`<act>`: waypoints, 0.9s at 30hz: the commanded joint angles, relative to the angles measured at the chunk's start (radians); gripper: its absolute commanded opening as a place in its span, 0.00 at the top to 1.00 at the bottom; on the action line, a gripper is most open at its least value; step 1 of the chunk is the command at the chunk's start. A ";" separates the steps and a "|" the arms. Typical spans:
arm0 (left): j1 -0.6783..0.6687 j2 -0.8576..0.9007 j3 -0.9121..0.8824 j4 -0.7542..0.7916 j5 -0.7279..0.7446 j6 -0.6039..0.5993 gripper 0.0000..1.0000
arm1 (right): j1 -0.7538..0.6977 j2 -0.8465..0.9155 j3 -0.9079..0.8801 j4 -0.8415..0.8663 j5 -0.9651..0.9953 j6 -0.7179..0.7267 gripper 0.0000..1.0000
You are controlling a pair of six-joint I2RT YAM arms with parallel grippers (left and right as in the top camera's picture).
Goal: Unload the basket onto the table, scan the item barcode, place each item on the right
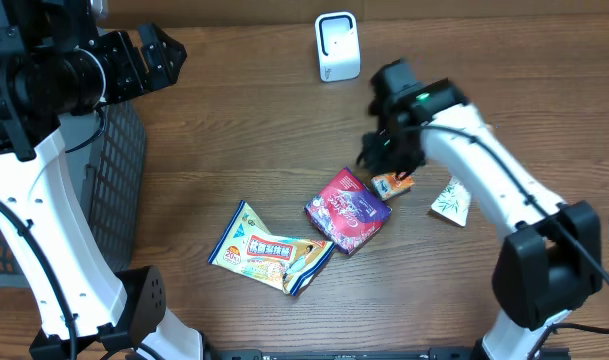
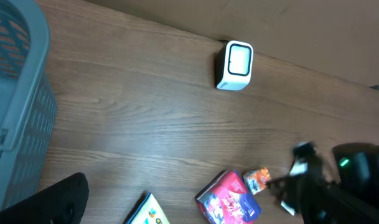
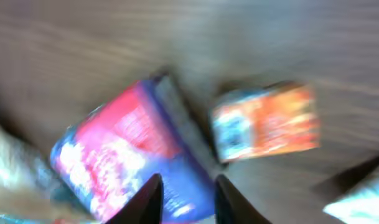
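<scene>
The items to scan all lie on the counter [image 1: 234, 130] well in front of the white scanner [image 1: 337, 47], and none of them faces it yet. The small orange packet [image 1: 394, 184] is nearest to the scanner. The red and purple packet [image 1: 347, 210] lies close beside it, on its left. The yellow snack bag [image 1: 269, 250] and a white and green sachet [image 1: 451, 200] lie farther off. The right hand [image 3: 188, 200] hangs between the scanner and these packets, its fingers set narrow. Its own camera is blurred, so I cannot tell if it pinches something or which packet it wants. I think this is the danger: two packets lie close together, so a low grasp may catch the wrong one, or push both away. A thin foil edge may also slip out on the way to the scanner, or the barcode may point away from the window. The left hand [image 1: 162, 52] is wide and holds nothing, far to the scanner's side, above the grey basket [image 1: 124, 180]. In the part of the basket that shows I see nothing inside, but much of it is hidden.
</scene>
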 commanded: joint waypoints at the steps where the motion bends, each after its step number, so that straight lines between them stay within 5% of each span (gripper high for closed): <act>1: 0.003 -0.005 0.011 0.001 0.011 0.009 0.00 | 0.177 -0.013 -0.039 -0.024 0.099 -0.079 0.47; 3: 0.003 -0.005 0.011 0.001 0.011 0.009 0.00 | 0.290 -0.014 -0.085 -0.006 0.203 -0.034 0.31; 5: 0.003 -0.005 0.011 0.001 0.011 0.009 0.00 | 0.341 -0.013 -0.114 0.018 0.205 -0.034 0.26; 8: 0.003 -0.005 0.011 0.001 0.011 0.009 0.00 | 0.395 -0.013 -0.157 0.067 0.212 0.014 0.26; 12: 0.003 -0.005 0.011 0.001 0.011 0.009 0.00 | 0.441 -0.013 -0.198 0.159 0.140 0.093 0.45; 17: 0.003 -0.005 0.011 0.001 0.011 0.009 0.00 | 0.527 -0.013 -0.198 0.205 0.028 0.167 0.48; 22: 0.003 -0.005 0.011 0.001 0.011 0.009 0.00 | 0.600 -0.013 -0.194 0.209 0.095 0.211 0.43; 27: 0.003 -0.005 0.011 0.001 0.011 0.009 0.00 | 0.571 -0.013 -0.147 0.076 0.390 0.290 0.29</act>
